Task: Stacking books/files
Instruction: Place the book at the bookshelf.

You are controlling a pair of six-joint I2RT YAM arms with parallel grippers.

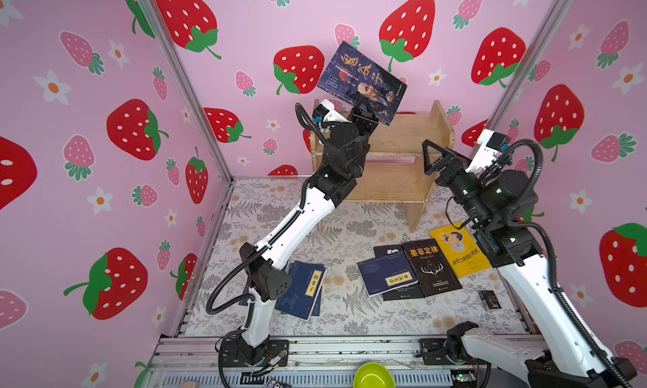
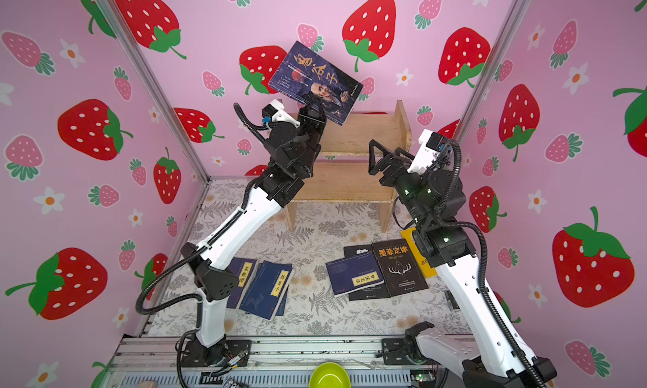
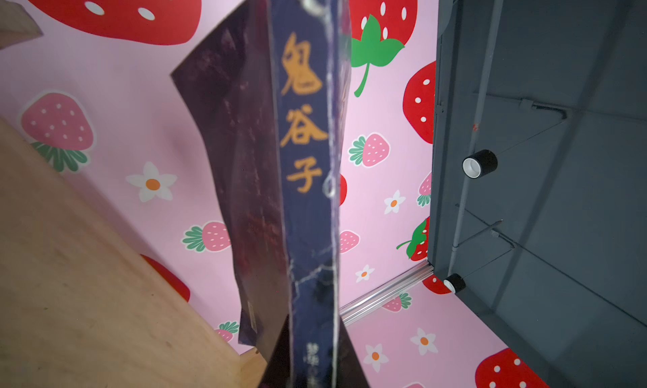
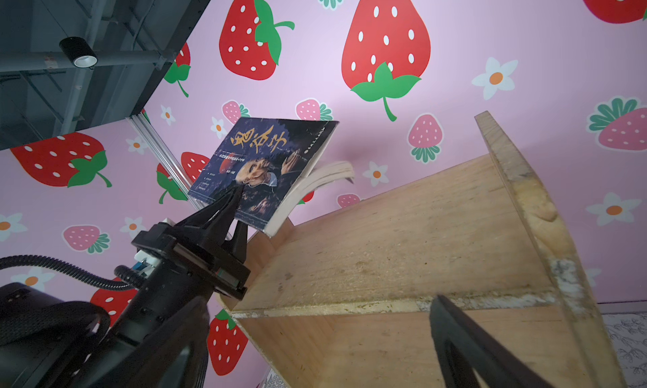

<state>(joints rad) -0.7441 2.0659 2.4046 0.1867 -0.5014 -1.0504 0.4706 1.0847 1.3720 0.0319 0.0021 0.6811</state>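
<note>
So we've got a shelf (image 1: 402, 137) at the back of the worktop (image 1: 350, 228). The left tool (image 1: 364, 115) holds one book (image 1: 362, 78) tilted in the air above the shelf's left end. The right tool (image 1: 432, 158) sits just in front of its right side. We see a pile of books (image 1: 303, 288) front-left and an overlapping bunch (image 1: 413, 269) front-right.

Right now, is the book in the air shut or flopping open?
Partly open: the left gripper pinches the blue book, but its pages sag loose and fanned out.
</note>
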